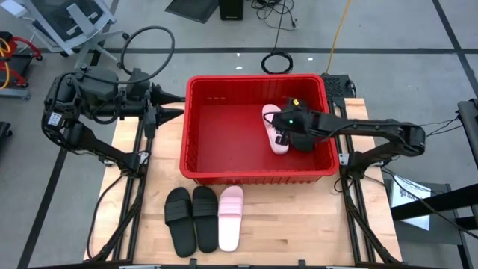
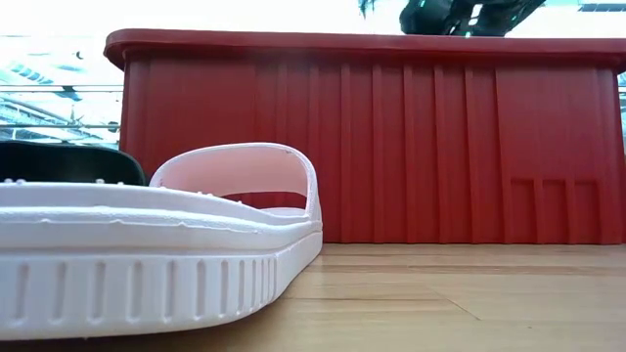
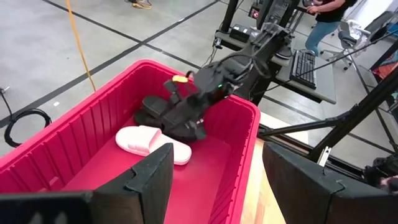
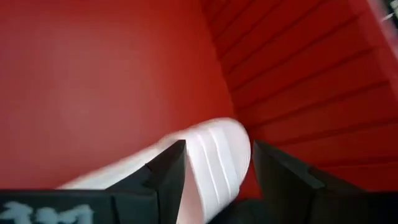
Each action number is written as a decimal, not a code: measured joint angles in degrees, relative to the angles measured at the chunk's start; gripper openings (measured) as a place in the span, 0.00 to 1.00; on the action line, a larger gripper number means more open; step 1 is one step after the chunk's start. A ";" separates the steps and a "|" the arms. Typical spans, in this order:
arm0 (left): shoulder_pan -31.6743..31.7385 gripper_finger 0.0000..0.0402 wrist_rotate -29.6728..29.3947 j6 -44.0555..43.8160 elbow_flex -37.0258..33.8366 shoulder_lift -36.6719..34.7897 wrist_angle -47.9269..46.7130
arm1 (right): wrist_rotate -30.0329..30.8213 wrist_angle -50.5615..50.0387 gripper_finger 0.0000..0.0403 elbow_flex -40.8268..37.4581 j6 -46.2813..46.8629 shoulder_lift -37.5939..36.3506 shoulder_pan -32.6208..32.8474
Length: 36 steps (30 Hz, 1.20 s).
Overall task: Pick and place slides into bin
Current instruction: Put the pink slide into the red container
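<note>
Pink slide [image 1: 273, 127] lies in the red bin [image 1: 200, 112] under the right pincer [image 1: 282, 133], fingers parted; lift clear without snagging it. Left pincer [image 1: 178, 105] waits open.

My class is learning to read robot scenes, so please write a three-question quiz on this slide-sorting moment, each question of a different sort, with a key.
1. How many slides lie on the table in front of the bin?
2. True or false: the right gripper is over the bin, at a pink slide.
3. Where is the left gripper? A) inside the bin B) beside the bin's left wall, open and empty C) at the slides on the table

Key
1. Three: two black slides and a pink slide.
2. True.
3. B.
</note>
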 joint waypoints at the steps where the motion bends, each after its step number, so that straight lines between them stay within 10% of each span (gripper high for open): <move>1: -0.01 0.60 -0.02 0.00 0.00 0.00 0.09 | 0.00 0.27 0.44 -0.02 1.18 -1.15 0.52; 22: -2.36 0.60 3.57 -1.32 0.02 3.00 3.47 | -0.93 46.81 0.44 0.02 40.93 -16.23 10.09; 36: -9.46 0.60 3.73 -5.08 0.02 4.90 3.73 | -20.24 66.07 0.44 0.00 65.90 -10.99 23.18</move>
